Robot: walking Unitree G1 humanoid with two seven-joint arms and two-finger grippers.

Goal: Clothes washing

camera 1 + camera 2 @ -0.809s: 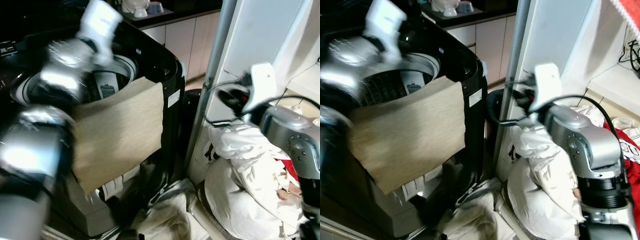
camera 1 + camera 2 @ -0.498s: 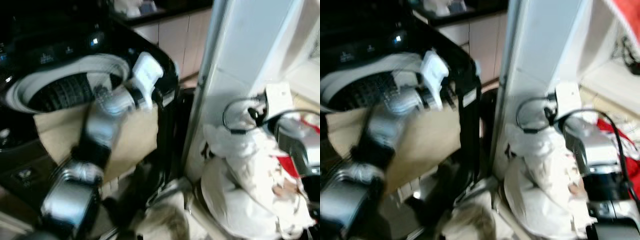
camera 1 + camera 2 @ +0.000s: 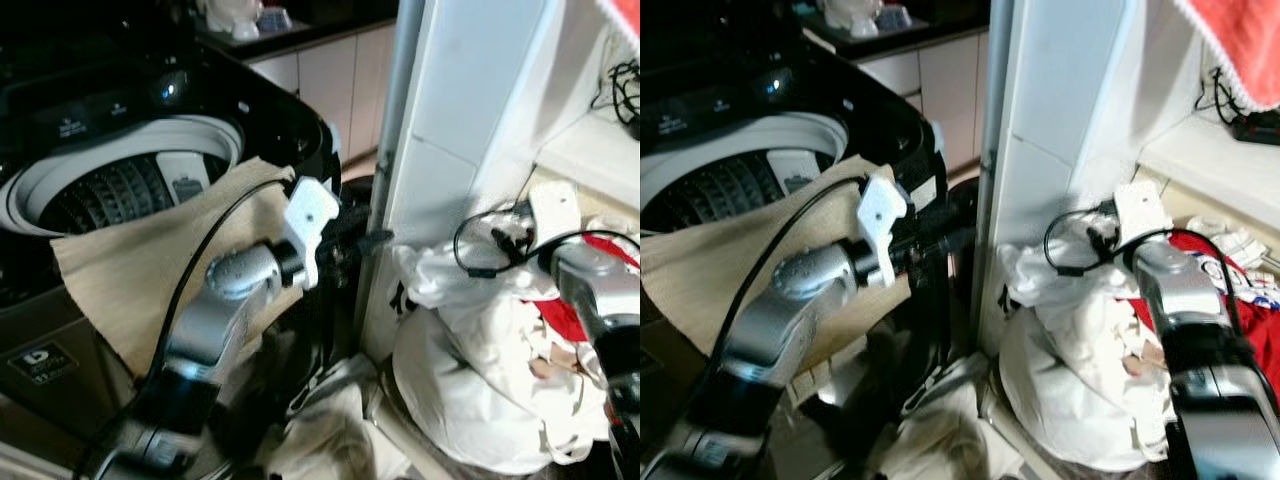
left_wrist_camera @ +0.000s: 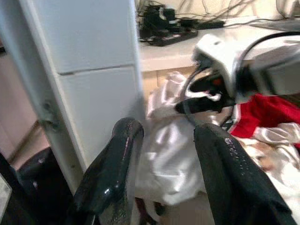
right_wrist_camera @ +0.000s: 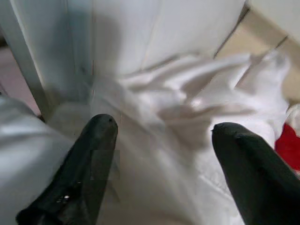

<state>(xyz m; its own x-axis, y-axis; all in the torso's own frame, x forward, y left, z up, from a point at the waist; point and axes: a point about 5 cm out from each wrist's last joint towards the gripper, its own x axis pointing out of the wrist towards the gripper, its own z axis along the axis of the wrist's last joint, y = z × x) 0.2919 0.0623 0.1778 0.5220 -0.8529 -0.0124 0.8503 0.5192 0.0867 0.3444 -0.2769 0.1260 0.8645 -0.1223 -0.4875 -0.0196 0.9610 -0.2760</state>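
Note:
A black top-loading washer [image 3: 290, 120] stands at the left with its drum [image 3: 120, 185] open. A beige cloth [image 3: 120, 270] hangs over its front rim. My left gripper [image 3: 368, 239] reaches rightward past the washer's corner, open and empty; in the left wrist view its fingers [image 4: 119, 159] point at the laundry. A pile of white clothes [image 3: 470, 340] lies by the white pillar, with a red garment [image 3: 560, 315] in it. My right gripper [image 3: 497, 236] hovers just above the pile, open, with white cloth [image 5: 164, 108] beyond its fingertips.
A white pillar [image 3: 460, 120] and a grey pipe [image 3: 395, 110] stand between washer and pile. A dark bin [image 3: 358, 195] sits in that gap. More cloth [image 3: 330, 440] lies on the floor. A ledge with a power strip [image 3: 1250, 125] and a hanging red towel [image 3: 1240, 40] are at the right.
The head camera has shifted. My left arm has come down from over the drum and swung right toward the pile. My right gripper stays over the white clothes.

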